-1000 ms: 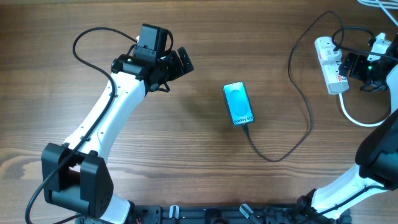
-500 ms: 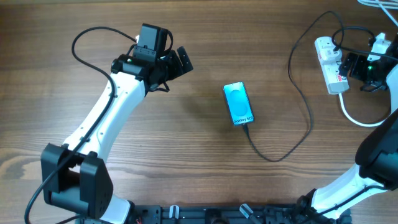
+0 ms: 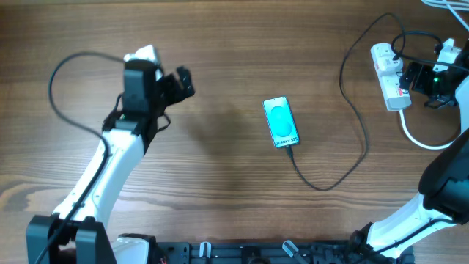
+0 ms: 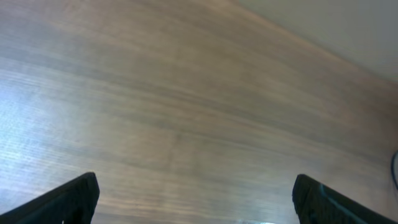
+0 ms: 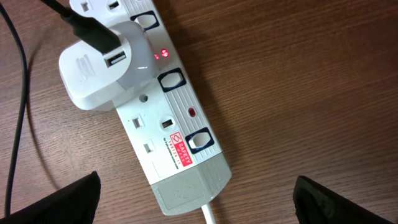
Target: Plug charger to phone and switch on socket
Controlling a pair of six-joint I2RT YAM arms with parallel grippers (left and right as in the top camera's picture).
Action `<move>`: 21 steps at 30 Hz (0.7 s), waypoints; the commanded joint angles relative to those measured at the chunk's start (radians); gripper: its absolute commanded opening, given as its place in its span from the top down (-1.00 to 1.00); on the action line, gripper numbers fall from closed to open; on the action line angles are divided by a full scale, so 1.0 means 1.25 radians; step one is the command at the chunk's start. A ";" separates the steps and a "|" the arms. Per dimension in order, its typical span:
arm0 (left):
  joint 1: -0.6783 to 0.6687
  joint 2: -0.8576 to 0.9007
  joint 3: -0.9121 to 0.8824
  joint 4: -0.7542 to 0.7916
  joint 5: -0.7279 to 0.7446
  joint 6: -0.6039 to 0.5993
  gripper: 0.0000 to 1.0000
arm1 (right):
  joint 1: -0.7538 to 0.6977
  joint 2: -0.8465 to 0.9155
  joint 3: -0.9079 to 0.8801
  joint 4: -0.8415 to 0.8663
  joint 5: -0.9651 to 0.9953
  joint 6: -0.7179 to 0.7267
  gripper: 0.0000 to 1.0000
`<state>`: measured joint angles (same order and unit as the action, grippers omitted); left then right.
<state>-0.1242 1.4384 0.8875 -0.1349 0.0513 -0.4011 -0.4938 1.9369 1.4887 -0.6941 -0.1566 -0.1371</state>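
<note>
Right gripper [image 5: 199, 202], jaws spread wide, socket [image 5: 168, 124] between and just ahead of them. Left gripper [image 4: 196, 199], jaws likewise apart above the table [image 4: 186, 93]; phone [image 3: 281, 122], charger [image 3: 352, 110] touching its end, well off to the right.

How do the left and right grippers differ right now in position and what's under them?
The left gripper sits over bare table, well away from the phone; the right gripper hangs right by the socket. The left wrist view shows only wood, while the right wrist view shows the socket's switches and a red lamp lit beside the white adapter. Both have jaws open and hold nothing.
</note>
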 commanded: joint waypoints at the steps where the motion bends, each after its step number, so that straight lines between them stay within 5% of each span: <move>1: 0.067 -0.051 -0.091 0.022 0.059 -0.024 -1.00 | -0.001 0.002 -0.003 0.002 -0.002 -0.014 -0.99; 5: 0.102 -0.075 -0.165 0.065 0.091 -0.023 -1.00 | -0.001 0.002 -0.003 0.002 -0.002 -0.014 -1.00; 12: 0.103 -0.147 -0.424 0.352 0.099 -0.045 -1.00 | -0.001 0.002 -0.003 0.002 -0.002 -0.014 -0.99; 21: 0.103 -0.272 -0.606 0.431 0.080 -0.044 -1.00 | -0.001 0.002 -0.003 0.002 -0.002 -0.015 -0.99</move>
<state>-0.0006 1.1614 0.1795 0.3973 0.1623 -0.4541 -0.4938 1.9369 1.4887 -0.6933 -0.1566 -0.1371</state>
